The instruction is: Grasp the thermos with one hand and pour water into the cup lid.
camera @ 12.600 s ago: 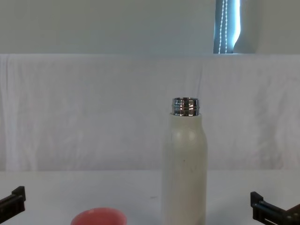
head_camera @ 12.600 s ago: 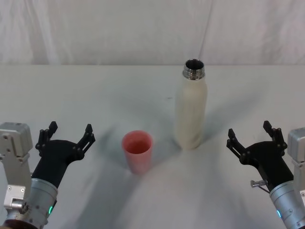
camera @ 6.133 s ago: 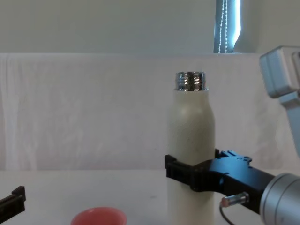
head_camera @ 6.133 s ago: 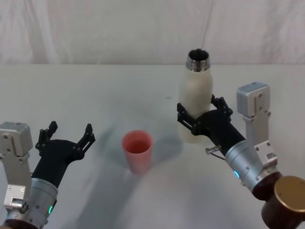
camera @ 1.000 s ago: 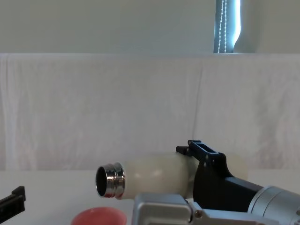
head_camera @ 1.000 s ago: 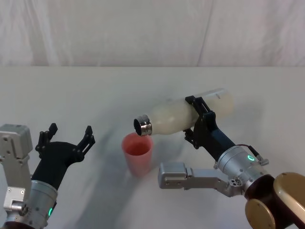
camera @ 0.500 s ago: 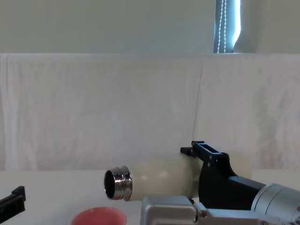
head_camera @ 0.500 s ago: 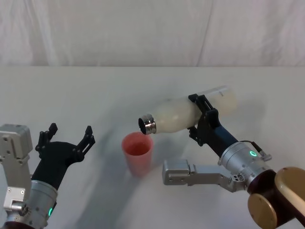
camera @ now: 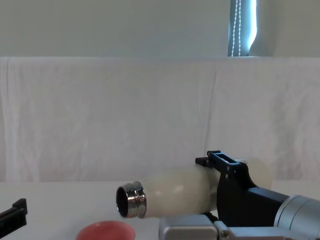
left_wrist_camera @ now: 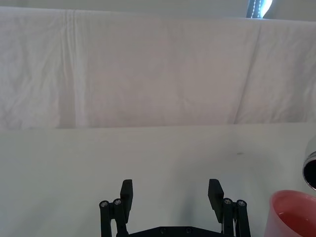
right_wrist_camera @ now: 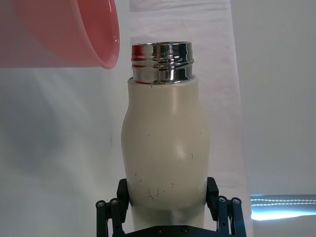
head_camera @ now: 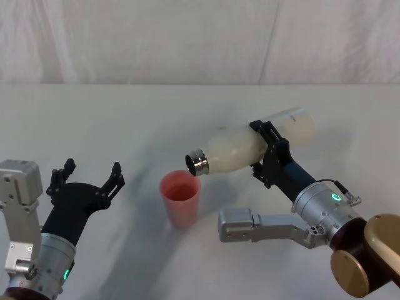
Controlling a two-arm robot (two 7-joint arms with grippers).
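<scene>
While the table (head_camera: 125,119) carries only the pink cup near its middle, I see the right gripper (head_camera: 270,155) clamping the thermos (head_camera: 250,149) sideways above it, mouth just beside the rim. Left gripper (head_camera: 87,180) spread wide, front-left corner.

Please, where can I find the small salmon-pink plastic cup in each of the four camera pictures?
Head: cup, centre-left.
Chest: bottom edge, left of centre.
Left wrist: lower right corner.
Right wrist: top left.
Shared landmark: cream thermos's steel neck, in the right gripper, beside the rim.
</scene>
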